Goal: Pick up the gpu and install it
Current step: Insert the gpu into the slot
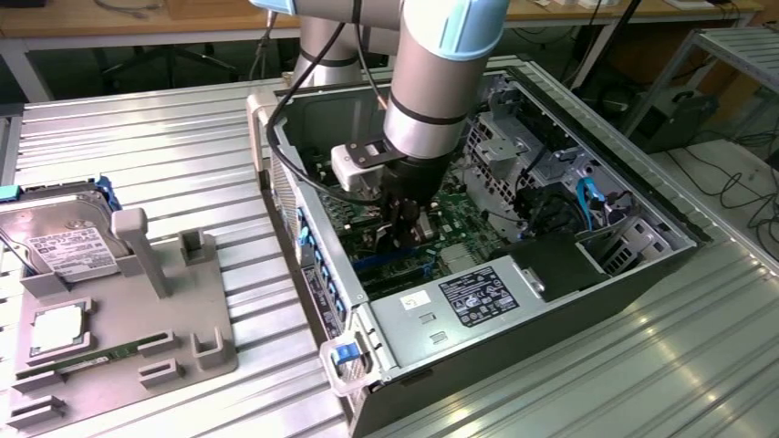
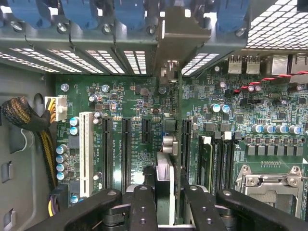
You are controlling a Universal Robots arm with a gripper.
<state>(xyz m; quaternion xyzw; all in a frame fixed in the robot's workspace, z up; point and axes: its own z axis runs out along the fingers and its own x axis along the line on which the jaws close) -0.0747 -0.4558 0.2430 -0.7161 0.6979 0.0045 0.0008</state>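
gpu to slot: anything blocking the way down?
Nothing visible. The pincer holds the gpu edge-on over the motherboard; the black slots beside it are bare. The spot directly under the card is hidden.

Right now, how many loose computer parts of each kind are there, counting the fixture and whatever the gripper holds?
hard drive: 1
processor: 1
memory stick: 1
gpu: 1
Total: 4
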